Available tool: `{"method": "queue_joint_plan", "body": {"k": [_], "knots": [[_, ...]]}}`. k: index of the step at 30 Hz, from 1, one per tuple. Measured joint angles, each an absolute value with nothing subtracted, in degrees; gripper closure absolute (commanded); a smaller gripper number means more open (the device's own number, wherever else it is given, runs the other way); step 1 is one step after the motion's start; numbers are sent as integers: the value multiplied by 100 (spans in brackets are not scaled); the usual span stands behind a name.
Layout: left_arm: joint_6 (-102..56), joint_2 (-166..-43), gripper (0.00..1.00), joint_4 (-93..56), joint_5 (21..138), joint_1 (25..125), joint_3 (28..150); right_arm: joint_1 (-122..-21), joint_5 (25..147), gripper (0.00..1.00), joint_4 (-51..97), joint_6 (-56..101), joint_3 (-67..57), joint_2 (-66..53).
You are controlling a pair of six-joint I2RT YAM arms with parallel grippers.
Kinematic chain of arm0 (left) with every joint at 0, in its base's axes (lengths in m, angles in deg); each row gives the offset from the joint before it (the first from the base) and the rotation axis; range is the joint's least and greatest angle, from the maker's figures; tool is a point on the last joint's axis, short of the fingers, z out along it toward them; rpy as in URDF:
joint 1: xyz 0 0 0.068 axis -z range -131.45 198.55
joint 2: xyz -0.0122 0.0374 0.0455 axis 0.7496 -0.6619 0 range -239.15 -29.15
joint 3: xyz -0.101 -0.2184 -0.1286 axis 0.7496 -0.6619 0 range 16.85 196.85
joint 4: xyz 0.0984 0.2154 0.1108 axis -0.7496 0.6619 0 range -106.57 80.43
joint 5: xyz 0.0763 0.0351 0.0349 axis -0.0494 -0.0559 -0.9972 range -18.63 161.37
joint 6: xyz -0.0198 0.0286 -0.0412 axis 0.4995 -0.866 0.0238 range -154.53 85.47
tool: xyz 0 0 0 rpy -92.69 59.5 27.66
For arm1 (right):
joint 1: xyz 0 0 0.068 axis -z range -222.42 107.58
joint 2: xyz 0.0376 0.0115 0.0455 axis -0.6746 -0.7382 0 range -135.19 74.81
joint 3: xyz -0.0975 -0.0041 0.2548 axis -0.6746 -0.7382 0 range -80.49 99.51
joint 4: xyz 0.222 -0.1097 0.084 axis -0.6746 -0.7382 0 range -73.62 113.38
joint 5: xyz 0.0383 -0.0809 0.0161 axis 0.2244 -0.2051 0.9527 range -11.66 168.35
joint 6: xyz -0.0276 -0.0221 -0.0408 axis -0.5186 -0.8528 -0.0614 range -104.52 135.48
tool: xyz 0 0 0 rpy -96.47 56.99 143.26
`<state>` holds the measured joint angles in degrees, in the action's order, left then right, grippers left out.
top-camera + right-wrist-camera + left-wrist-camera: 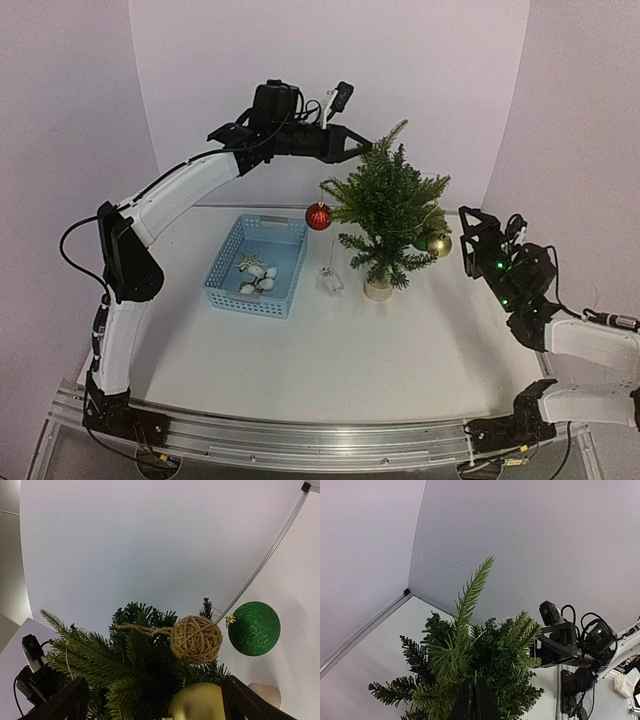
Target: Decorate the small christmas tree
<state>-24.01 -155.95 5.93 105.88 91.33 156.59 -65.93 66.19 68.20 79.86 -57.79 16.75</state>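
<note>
White table | top: blue basket | right wrist: twine ball on tree

A white counter is carrying three things. A blue slotted basket is sitting left of centre, toward the far edge. The small christmas tree is standing upright right of centre on its round pale base. Between them, just beside the base, a small pale object is resting, too small to identify. A metal rail is running along the near edge.
</note>
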Motion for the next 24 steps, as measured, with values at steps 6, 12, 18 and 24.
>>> {"method": "queue_joint_plan", "body": {"k": [6,12,18,24], "knots": [[-2405,-15595,100,594,10600,9123,15660,-6591,6599,9,6733,7826,-5639,1709],[-2552,-15595,89,755,10633,9119,15759,-6591,6605,9,6036,7285,-5245,2106],[-2785,-15595,52,978,10637,9120,15861,-6592,6666,8,5206,6574,-4411,2427],[-2939,-15595,41,1110,10680,9109,15861,-6593,6794,8,4843,6195,-4181,2371]]}}
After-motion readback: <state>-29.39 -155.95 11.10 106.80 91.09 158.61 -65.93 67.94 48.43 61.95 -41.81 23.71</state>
